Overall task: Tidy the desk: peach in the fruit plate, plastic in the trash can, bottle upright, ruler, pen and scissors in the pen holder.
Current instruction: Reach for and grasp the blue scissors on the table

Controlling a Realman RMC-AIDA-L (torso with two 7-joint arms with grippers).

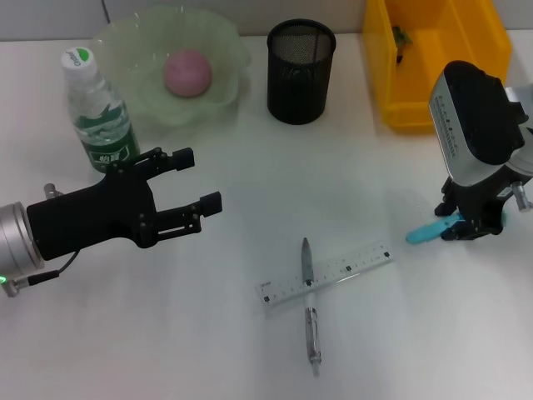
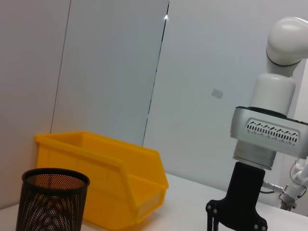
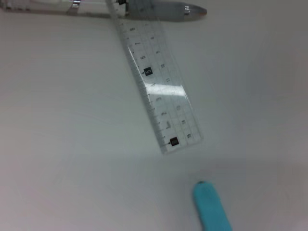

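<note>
Head view: the left gripper (image 1: 198, 182) is held open, empty, beside the bottle (image 1: 98, 112). Pen (image 1: 309, 302) and ruler (image 1: 326, 274) lie crossed mid-desk. The scissors (image 1: 436, 227) are lying under the right gripper (image 1: 469, 228), blades pointing toward the ruler.

Pink peach (image 1: 187, 72), pale green fruit plate (image 1: 226, 42), black mesh pen holder (image 1: 301, 72), yellow trash can (image 1: 433, 50), light blue scissors (image 1: 433, 229)

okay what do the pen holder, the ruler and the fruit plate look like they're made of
The pen holder looks like black metal mesh: light shows through its fine grid of holes. The ruler seems clear glossy plastic; the desk shows through it and it catches a highlight. The fruit plate looks translucent pale green, glass or plastic, hard to tell which.
</note>
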